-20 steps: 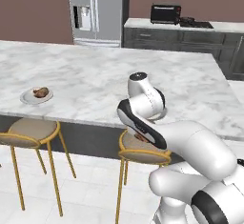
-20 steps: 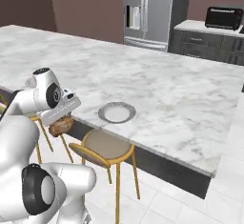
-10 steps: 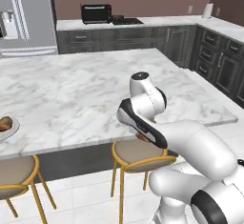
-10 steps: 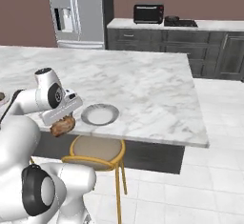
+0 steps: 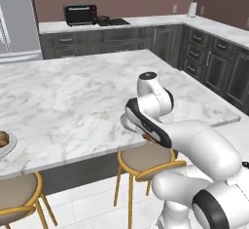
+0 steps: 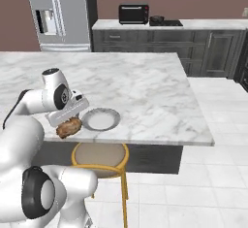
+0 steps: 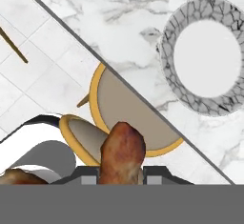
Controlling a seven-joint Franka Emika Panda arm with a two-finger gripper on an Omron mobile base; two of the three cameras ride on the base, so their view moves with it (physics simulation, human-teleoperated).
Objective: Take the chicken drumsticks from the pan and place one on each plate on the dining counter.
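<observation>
The gripper (image 6: 68,120) is clenched on a chicken drumstick (image 6: 68,127), a lumpy golden-brown piece that hangs below the white hand at the near edge of the bench (image 6: 145,91), a wide white marble slab with grey veins on a dark base. In the hand view the same drumstick (image 7: 122,154) rises between the two dark finger tips, which press on it from either side, and beyond it lie the pale tiled floor and a round stool seat with a yellow rim. An empty plate (image 6: 100,119) sits on the bench just beside the held drumstick, close to the bench edge; in the right base view it lies to the right of the gripper, not touching it. The hand view shows this plate (image 7: 185,25) with a plain white centre and a speckled grey rim, apart from the drumstick, with the bench edge running as a diagonal line between them. A stool (image 6: 100,158) with a tan seat and yellow metal legs stands under the bench edge, below the plate. In the left base view the arm bends over the near edge of the bench, and at the far left a second plate (image 5: 7,145) rests on the marble, cut off by the frame, with a brown drumstick piece (image 5: 3,138) on it. Behind the bench a black toaster oven (image 6: 133,14) stands on the far worktop over dark cabinets, and a steel fridge (image 6: 57,16) stands to its left.
</observation>
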